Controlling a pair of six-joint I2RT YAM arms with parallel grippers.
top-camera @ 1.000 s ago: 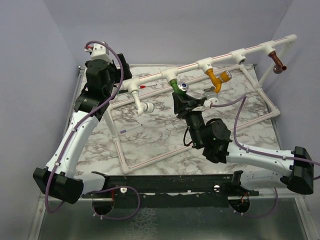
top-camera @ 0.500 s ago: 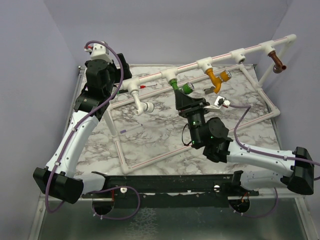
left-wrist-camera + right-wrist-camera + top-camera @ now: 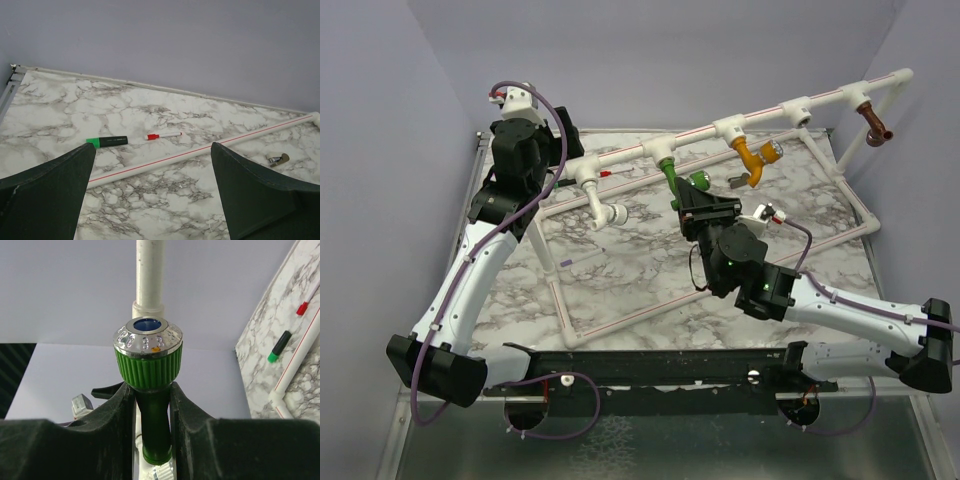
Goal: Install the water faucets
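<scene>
The green water faucet [image 3: 684,181] hangs from a tee of the raised white pipe [image 3: 620,156]. My right gripper [image 3: 698,203] is shut on it. In the right wrist view, both fingers [image 3: 117,415] clamp the dark green stem below the ribbed green knob with its silver end [image 3: 148,359]. A white faucet [image 3: 603,206], an orange-yellow faucet [image 3: 751,158] and a brown faucet [image 3: 876,125] sit in other tees of the same pipe. My left gripper [image 3: 558,160] is open and empty at the back left, above the table [image 3: 152,150].
The white red-striped pipe frame [image 3: 620,325] lies on the marble table. A green-capped marker [image 3: 106,142], a red-capped marker [image 3: 163,135], a pipe [image 3: 200,150] and a small grey metal piece [image 3: 278,159] lie ahead of the left gripper. Walls close in the back and sides.
My right wrist has rolled while holding the green faucet, and the faucet's knob has swung a little right. The right forearm has shifted. The left arm has not moved.
</scene>
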